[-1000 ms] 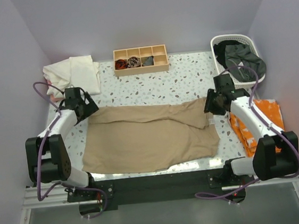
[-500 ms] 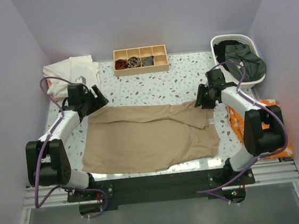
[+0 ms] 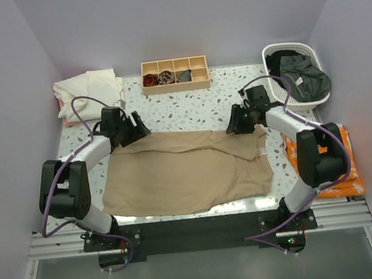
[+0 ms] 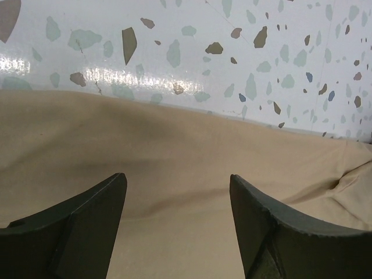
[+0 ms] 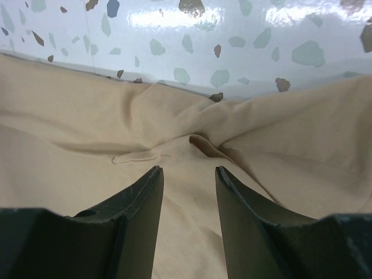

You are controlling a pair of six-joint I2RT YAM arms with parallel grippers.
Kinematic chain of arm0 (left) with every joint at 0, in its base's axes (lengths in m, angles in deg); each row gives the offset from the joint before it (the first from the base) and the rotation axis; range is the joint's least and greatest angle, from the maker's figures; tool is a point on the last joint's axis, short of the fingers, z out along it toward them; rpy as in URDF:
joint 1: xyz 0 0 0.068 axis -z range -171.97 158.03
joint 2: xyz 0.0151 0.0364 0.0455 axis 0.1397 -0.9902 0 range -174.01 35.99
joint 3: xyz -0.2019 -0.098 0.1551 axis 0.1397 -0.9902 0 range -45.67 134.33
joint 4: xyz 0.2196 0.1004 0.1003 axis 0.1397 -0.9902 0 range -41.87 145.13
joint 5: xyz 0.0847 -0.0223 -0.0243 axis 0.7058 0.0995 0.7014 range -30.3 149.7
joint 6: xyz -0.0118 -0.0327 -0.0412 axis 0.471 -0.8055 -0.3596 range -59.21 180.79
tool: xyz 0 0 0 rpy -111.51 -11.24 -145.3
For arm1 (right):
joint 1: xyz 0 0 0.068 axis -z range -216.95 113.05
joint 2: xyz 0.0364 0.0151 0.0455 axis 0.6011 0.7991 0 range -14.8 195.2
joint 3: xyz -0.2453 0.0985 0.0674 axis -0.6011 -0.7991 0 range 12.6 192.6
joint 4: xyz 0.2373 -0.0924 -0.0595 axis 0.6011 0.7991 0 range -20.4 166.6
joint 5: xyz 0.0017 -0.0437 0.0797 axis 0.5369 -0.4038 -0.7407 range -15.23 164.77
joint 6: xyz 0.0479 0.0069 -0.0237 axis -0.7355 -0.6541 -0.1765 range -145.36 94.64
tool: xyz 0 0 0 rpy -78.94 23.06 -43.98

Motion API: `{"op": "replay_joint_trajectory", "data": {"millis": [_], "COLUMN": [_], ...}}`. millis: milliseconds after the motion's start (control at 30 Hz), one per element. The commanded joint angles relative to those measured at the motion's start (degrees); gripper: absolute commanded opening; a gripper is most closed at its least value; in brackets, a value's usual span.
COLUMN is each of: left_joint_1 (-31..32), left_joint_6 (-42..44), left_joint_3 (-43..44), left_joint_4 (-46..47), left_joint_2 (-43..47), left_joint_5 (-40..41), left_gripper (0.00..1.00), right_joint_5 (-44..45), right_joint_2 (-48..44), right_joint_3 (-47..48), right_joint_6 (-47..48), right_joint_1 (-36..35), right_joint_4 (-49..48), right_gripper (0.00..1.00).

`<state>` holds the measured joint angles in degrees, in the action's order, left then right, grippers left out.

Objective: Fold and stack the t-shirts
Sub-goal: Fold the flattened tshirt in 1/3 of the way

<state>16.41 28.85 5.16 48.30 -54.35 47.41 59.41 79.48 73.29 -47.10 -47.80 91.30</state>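
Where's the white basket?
In the top view, the basket sits at the table's far right corner, holding dark clothes, just beyond the right gripper.

I am facing a plain tan t-shirt lying on my white table, speckled grey-green and brown.

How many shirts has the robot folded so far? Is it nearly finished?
Not nearly. A cream-white shirt sits bundled in the back left corner, maybe done. In hand: the tan shirt lies partly folded, with the left end effector and right end effector open over its far edge, gripping nothing yet. Left: folding it, plus the dark shirts in the white basket.
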Motion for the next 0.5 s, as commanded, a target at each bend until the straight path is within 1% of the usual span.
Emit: {"op": "replay_joint_trajectory", "data": {"millis": [0,200,467], "left_joint_1": [0.2,0.1,0.2], "left_joint_6": [-0.6,-0.3,-0.3], "left_joint_3": [0.1,0.1,0.0], "left_joint_4": [3.3,3.2,3.2], "left_joint_2": [-0.3,-0.6,-1.1], "left_joint_5": [-0.6,-0.8,-0.8], "left_gripper": [0.76,0.75,0.75], "right_joint_5": [-2.6,-1.2,0.6], "right_joint_2": [2.1,3.9,5.6], "right_joint_3": [2.7,3.6,5.1], "right_joint_6": [1.3,2.5,3.9], "right_joint_1": [-1.3,-2.6,-2.7], "right_joint_4": [-2.1,-2.0,-0.5], "right_gripper": [0.45,0.45,0.41]}}
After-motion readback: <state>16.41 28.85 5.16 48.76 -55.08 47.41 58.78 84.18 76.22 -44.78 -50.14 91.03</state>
